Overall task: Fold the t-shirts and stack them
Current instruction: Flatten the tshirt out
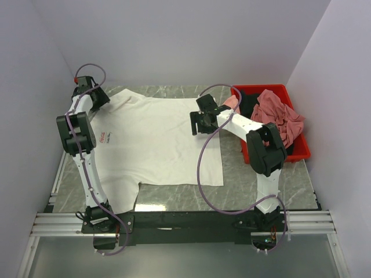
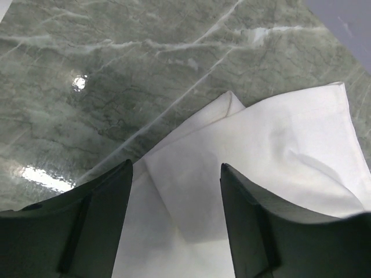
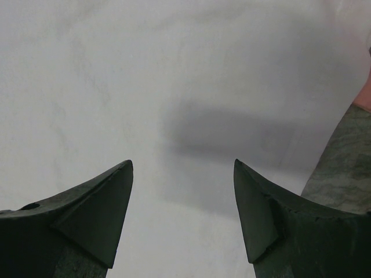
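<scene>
A large white t-shirt lies spread flat on the marble table, with a small red graphic near its left edge. My left gripper is open over the shirt's far left sleeve; in the left wrist view the gripper hovers over the folded sleeve cloth. My right gripper is open over the shirt's right side; in the right wrist view the gripper has flat white cloth under it. A dusty rose tee, a black tee and a light pink one lie in the bin.
A red plastic bin stands at the right of the table by the right wall. White walls close in on the left, back and right. Bare marble shows beyond the sleeve. A metal rail runs along the near edge.
</scene>
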